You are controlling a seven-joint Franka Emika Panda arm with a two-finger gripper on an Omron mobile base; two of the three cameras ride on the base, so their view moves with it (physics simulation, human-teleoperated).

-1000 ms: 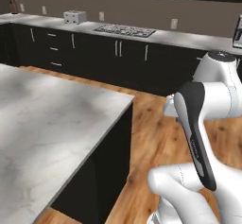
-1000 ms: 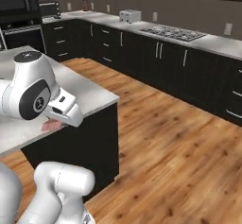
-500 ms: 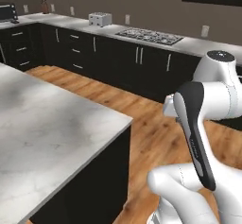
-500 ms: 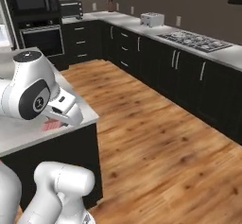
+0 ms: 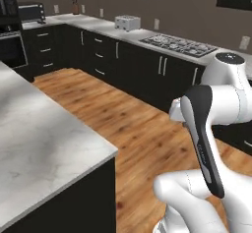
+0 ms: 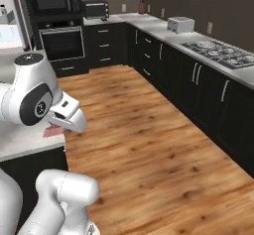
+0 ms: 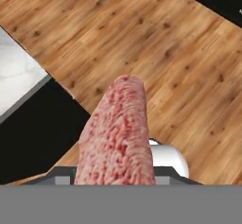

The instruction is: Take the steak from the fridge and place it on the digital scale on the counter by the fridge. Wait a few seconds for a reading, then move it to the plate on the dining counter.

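The steak [image 7: 118, 133], a pinkish-red slab, stands up from the bottom of the hand view, over wooden floor and a corner of the dining counter [image 7: 14, 81]. My gripper [image 6: 58, 128] is shut on it, and a pink edge of the steak [image 6: 50, 132] peeks out under the hand at the counter's rim. The dining counter's light marble top [image 5: 39, 148] fills the left of the left base view. The fridge [image 6: 9, 28] shows its pale interior at the far upper left. The digital scale and the plate are out of view.
A long light wall worktop carries a hob [image 5: 179, 45], a white toaster [image 5: 127, 22] and a black toaster oven [image 6: 96, 9]. A built-in oven [image 6: 62, 43] stands beside the fridge. Wooden floor [image 6: 149, 145] lies open between island and cabinets.
The whole picture has shifted, so the base has moved: the wall cabinets slid right and the fridge end came into view. The steak stays in the gripper.
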